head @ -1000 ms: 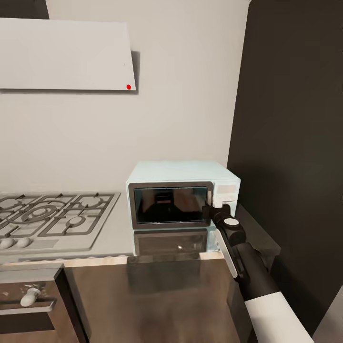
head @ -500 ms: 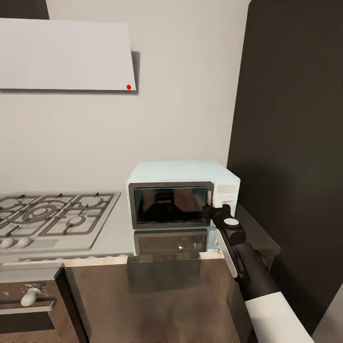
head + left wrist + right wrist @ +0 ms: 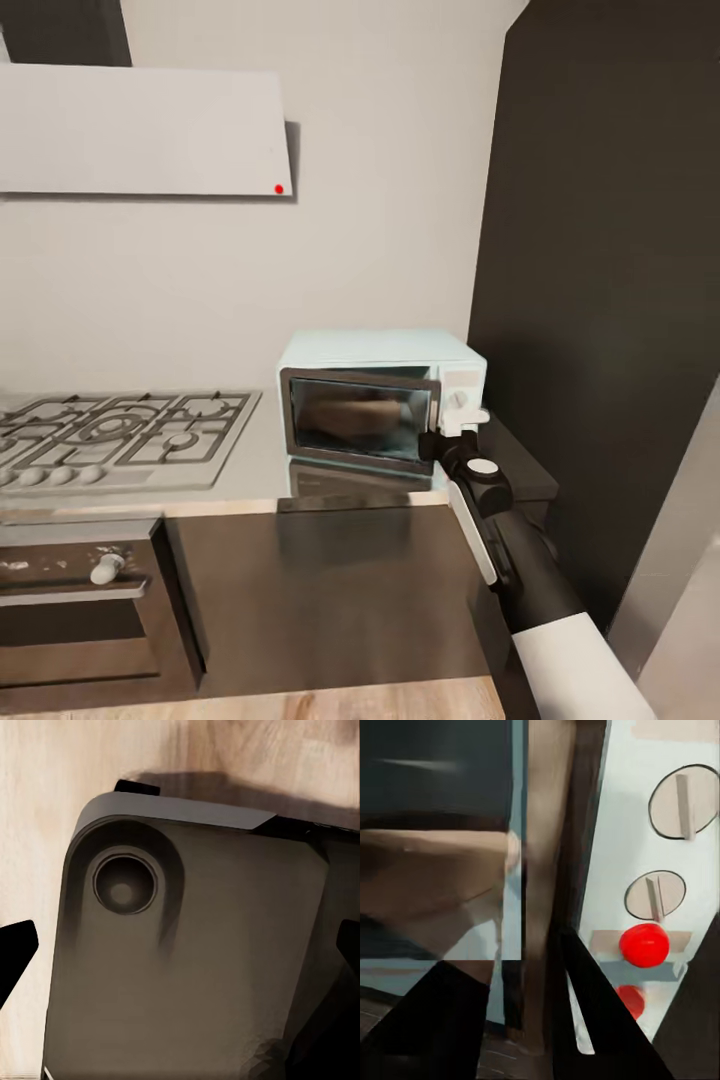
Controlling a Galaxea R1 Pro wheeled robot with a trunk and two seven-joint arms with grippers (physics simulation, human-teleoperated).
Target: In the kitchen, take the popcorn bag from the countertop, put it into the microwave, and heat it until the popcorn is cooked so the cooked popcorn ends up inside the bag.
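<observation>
The right claw (image 3: 447, 443), black with a white round cap on its wrist, is at the front right edge of the small pale mint-blue microwave (image 3: 380, 352), where the dark glass door (image 3: 360, 418) meets the white side panel with round knobs (image 3: 460, 390). In the right wrist view its two dark fingers (image 3: 585, 1012) straddle the vertical door edge, set narrow about it, though whether they actually pinch it I cannot tell. The door looks swung slightly ajar, hinged on its left side, and a golden-tan shape behind the glass reads as the soft cloth-like popcorn bag (image 3: 427, 877), apparently already inside the cavity; its outline is too blurred to be sure. A red round button (image 3: 644, 944) sits on the panel just beside the fingertips, below two knobs. From the claw, the door stretches toward 9 o'clock in the head view, its long axis horizontal, so closing it would mean pushing the free edge back toward the cavity at 12 o'clock. The right arm is the nearer one by far. The left claw (image 3: 180, 937), fingertips apart, hangs over a dark rounded robot part above light wood floor. The microwave stands on the smooth grey brushed-metal desk (image 3: 255, 460), the grey gas hob with black grates (image 3: 120, 435) at 9 o'clock.
</observation>
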